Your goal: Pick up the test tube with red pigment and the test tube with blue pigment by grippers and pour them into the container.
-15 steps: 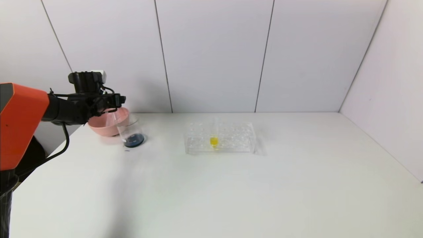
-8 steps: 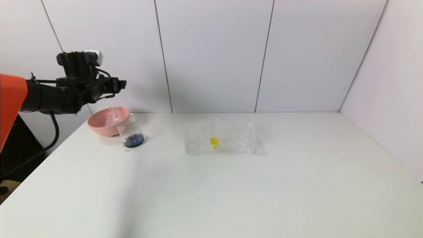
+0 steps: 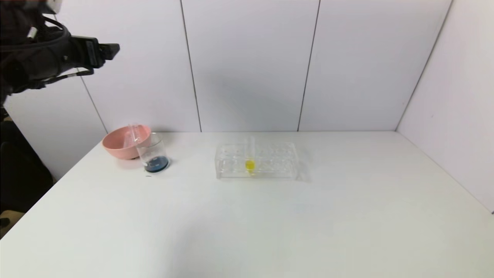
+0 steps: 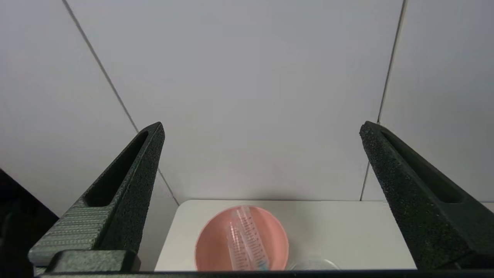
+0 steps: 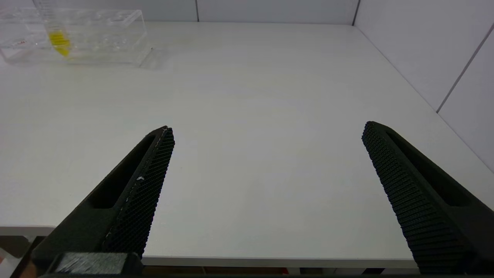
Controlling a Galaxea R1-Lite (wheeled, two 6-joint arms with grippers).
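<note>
Left hand point(image 4: 262, 129) wide, empty, upper left of frame; two drained tubes point(image 4: 247, 241) lying in pink bowl point(image 4: 208, 247). Right hand point(image 5: 266, 133) wide over desk point(image 5: 251, 96).

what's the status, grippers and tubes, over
Left gripper open, raised high above the pink bowl. Right gripper open, empty, parked at table edge. Two empty tubes in the bowl; dark blue liquid in container. Nothing in the way.

The left claw point(image 4: 261, 131) hung high up at the left, fingers spread wide and empty. The right claw point(image 5: 267, 133) sat low, likewise agape.
</note>
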